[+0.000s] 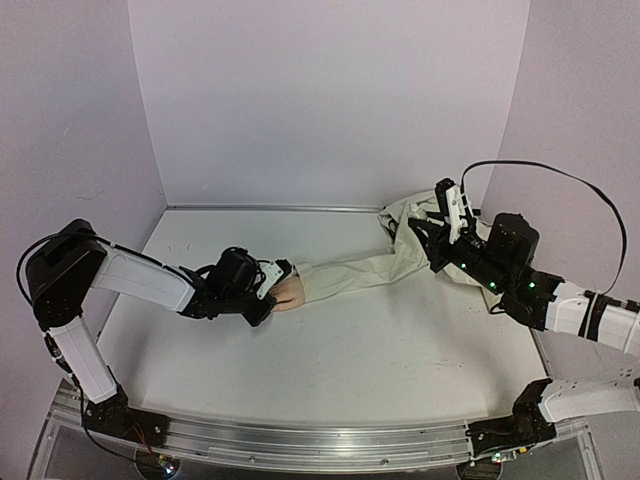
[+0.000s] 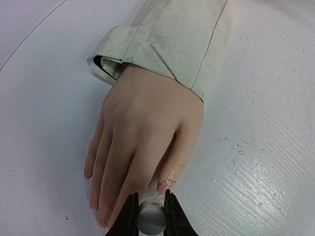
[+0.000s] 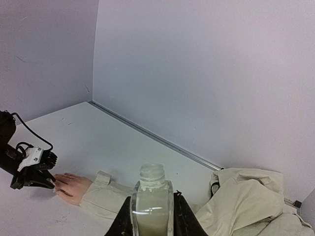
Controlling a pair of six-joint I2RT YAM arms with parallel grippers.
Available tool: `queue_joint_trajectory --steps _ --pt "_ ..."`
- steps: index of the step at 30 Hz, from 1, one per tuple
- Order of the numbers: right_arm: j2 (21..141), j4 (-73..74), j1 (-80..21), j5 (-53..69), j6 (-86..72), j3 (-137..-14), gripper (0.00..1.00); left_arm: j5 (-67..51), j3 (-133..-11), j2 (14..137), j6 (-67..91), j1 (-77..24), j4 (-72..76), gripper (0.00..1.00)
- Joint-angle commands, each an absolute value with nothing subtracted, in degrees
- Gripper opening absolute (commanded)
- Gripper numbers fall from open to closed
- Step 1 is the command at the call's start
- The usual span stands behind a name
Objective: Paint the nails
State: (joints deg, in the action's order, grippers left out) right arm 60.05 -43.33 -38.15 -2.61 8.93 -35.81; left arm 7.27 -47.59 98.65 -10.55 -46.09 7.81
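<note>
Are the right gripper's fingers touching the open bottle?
Touching. The right wrist view shows the right gripper clamped on the open bottle, fingers flush against both sides.

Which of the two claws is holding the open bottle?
The right claw, shut on the uncapped bottle of pale liquid. The left claw grips a small white cap at the fingertips of the fake hand.

Your bench (image 1: 350, 350) is a plain white top, pretty scuffed and scratched up close. Lying flat on it you've got a beige sleeve (image 1: 350, 272) stretched across the middle. A peach fake hand (image 1: 288, 293) pokes out of its left end, palm down. There's bunched cloth (image 1: 405, 225) piled in the back right corner.
</note>
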Motion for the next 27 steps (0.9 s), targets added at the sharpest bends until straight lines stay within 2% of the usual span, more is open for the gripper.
queue_joint_trajectory --steps 1,11,18,27 --pt "59.7 -48.5 -37.8 -2.5 8.2 -36.6 0.00 9.8 -45.7 95.7 -10.9 -46.2 10.1 0.00" --pt "59.7 -48.5 -37.9 -2.1 8.1 -36.6 0.00 9.0 -44.4 90.5 -10.0 -46.2 9.1 0.00" --pt "59.5 -48.5 -37.8 -2.6 8.2 -36.4 0.00 6.9 -48.0 89.1 -7.7 -46.2 8.2 0.00" --pt "59.7 -47.6 -37.9 -1.0 8.5 -37.0 0.00 2.2 -56.8 80.3 3.6 -44.4 -1.9 0.00"
